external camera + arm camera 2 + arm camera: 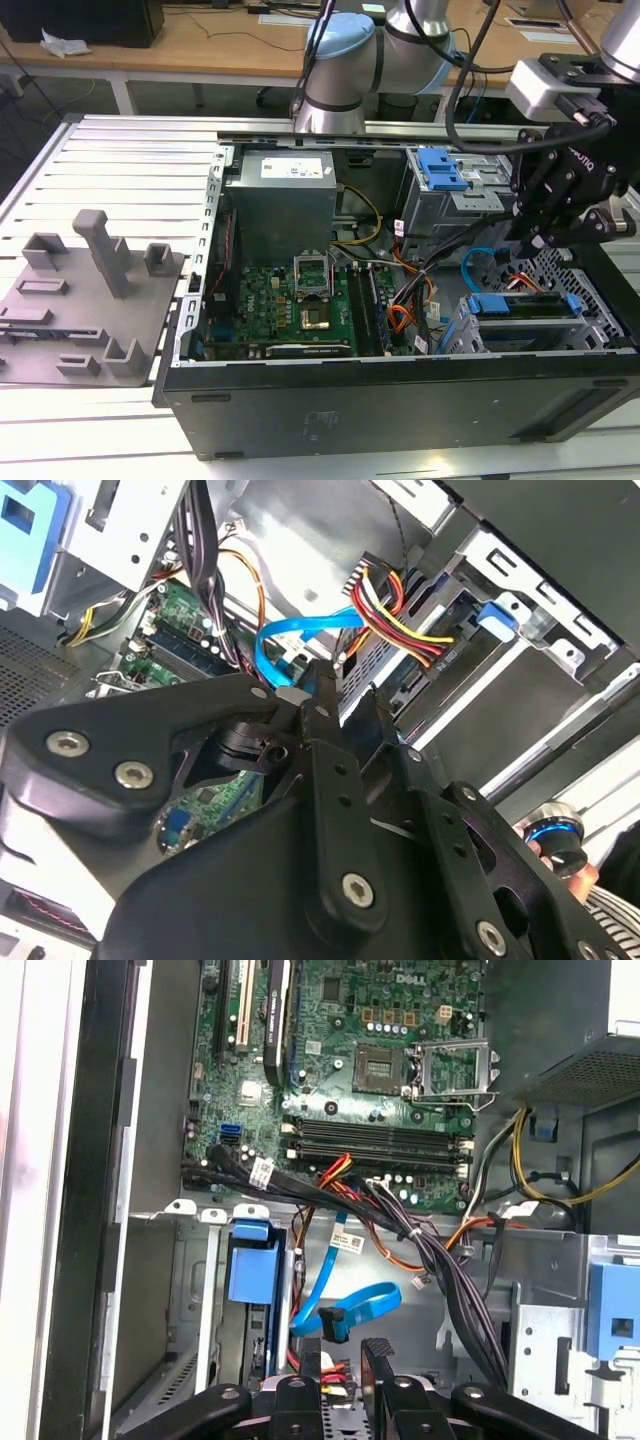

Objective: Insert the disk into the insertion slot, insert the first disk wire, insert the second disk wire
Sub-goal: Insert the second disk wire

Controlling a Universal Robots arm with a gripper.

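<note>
Exterior view puts my gripper (535, 235) low over the drive bays at that view's right end of the open computer case (400, 400), just above the disk (525, 305), which already sits in its blue carrier inside the insertion slot (590, 320). So I judge the disk step done and the cabling step in hand.

To do this well I want the connector held square to the drive's port, the cable's slack kept off the orange and yellow wire bundle (405, 615), and the push made straight along the port, not at an angle.

In both wrist views the fingers (335, 1380) stand close together with only a narrow gap. In the second wrist view the multi-coloured power connector (385, 595) lies just past the tips, but I cannot tell whether the fingers pinch it or merely sit beside it.

The second disk wire (350, 1305) loops light blue just ahead of the fingertips in the first wrist view, its dark plug end (335, 1325) hanging free near them and not seated in the drive.
</note>
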